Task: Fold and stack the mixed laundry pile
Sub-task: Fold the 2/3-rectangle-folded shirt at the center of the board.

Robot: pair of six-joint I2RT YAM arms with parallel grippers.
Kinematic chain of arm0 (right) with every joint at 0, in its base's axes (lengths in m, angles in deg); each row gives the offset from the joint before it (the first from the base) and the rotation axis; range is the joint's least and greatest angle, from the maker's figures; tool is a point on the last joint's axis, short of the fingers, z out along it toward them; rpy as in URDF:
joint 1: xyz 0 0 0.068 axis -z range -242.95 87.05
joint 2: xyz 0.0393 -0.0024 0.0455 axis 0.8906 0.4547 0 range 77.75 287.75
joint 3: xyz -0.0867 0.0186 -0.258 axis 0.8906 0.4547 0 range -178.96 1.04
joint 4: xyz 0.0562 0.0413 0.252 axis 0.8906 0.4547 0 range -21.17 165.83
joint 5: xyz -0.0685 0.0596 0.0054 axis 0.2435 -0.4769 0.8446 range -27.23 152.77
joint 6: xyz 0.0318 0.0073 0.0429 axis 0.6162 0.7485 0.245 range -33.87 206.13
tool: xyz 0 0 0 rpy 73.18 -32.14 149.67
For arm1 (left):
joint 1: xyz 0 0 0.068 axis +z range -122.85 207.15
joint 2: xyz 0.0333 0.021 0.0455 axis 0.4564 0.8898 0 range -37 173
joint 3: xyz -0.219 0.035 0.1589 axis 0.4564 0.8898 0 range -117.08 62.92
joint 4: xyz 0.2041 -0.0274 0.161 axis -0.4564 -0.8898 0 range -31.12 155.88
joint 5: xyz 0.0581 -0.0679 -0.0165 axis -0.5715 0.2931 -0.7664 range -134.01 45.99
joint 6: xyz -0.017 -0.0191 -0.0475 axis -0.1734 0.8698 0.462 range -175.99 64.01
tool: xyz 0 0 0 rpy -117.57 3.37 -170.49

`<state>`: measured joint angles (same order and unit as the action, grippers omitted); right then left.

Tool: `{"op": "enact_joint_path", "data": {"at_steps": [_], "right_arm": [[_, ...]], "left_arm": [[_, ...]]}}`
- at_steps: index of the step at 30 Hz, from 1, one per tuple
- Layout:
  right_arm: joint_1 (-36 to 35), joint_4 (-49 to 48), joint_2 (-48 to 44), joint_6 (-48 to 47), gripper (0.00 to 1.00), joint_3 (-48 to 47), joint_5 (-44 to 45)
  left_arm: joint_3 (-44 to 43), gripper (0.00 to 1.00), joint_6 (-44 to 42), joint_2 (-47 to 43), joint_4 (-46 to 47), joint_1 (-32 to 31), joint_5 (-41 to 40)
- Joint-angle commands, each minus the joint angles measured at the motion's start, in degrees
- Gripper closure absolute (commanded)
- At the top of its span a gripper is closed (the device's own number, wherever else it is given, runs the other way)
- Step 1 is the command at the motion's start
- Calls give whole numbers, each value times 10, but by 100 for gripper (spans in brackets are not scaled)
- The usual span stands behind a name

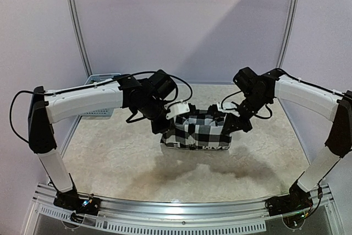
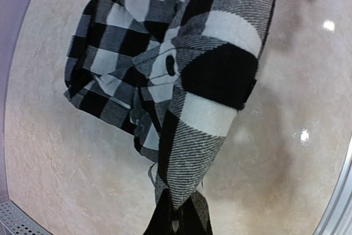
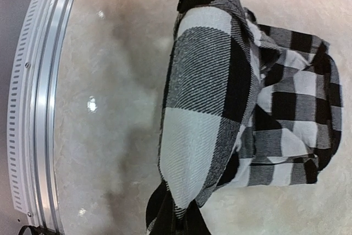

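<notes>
You are looking at a robot test cell in a lab. Plain lilac walls, framed by thin metal poles, close it in on three sides. The left arm and the right arm are bolted beside an aluminium rail at the near edge of a pale table.

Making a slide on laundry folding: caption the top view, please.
Left gripper and right gripper hold the checked shirt bunched between them over the table, basket at far left.

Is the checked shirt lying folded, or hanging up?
Hanging, bunched: left gripper and right gripper each pinch the checked shirt, which sags between them.
</notes>
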<state>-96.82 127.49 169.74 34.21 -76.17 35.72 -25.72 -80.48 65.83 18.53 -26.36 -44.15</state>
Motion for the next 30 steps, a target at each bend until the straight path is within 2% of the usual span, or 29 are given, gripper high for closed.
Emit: {"op": "enact_joint_path", "data": {"at_steps": [1,6,12,18,21,22,23,24,25,26,28,30], "right_arm": [[51,38,48,-11,98,-80,-22],[110,55,129,0,98,-180,-49],[146,31,247,34,98,-266,-47],[179,-40,335,121,97,-335,-53],[180,-73,368,151,94,-370,-51],[180,-85,393,160,90,-387,-44],[180,-102,413,181,82,-402,-28],[180,-124,429,203,71,-414,-11],[181,-150,448,220,52,-420,4],[183,-169,456,250,45,-423,9],[187,-175,458,291,41,-432,-10],[187,-171,430,314,37,-419,-15]], "left_arm": [[-49,100,10,28,25,48,28],[-134,100,11,84,40,76,12],[-255,100,22,200,58,111,-20],[-372,100,42,320,65,137,-37],[-393,100,67,358,99,152,-40],[-402,97,80,371,110,158,-40],[-417,85,96,389,114,164,-42],[-436,72,112,407,113,170,-52],[-459,62,131,425,105,175,-66],[-477,57,149,437,91,178,-78],[-479,51,182,431,80,181,-103],[-414,48,199,376,117,180,-118]]}}
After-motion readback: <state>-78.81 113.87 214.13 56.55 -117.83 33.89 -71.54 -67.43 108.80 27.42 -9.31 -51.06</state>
